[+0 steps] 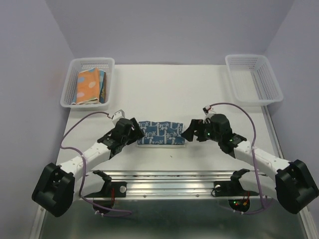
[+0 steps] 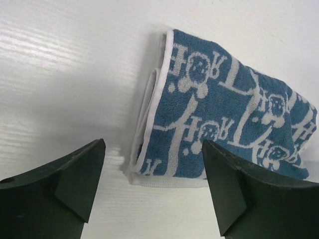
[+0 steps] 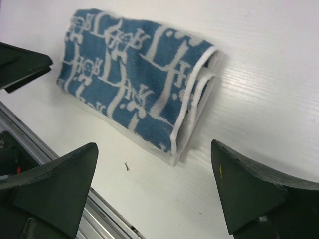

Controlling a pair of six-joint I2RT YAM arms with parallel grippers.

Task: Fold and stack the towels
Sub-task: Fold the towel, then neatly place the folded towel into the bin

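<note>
White table (image 1: 169, 94) | blue-white patterned towel (image 1: 160, 133) folded; looks soft, light, limp; best pinched at doubled hemmed ends | left gripper (image 2: 153, 159), right gripper (image 3: 154, 159) spread wide, empty

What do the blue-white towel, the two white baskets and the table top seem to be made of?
Blue-white towel: soft woven cloth, probably terry; fuzzy nap and stitched white hem. Left basket and right basket: white plastic, it seems; thin regular mesh walls. Table top: white, matte, fine parallel grain lines; painted wood or laminate, unclear.
</note>
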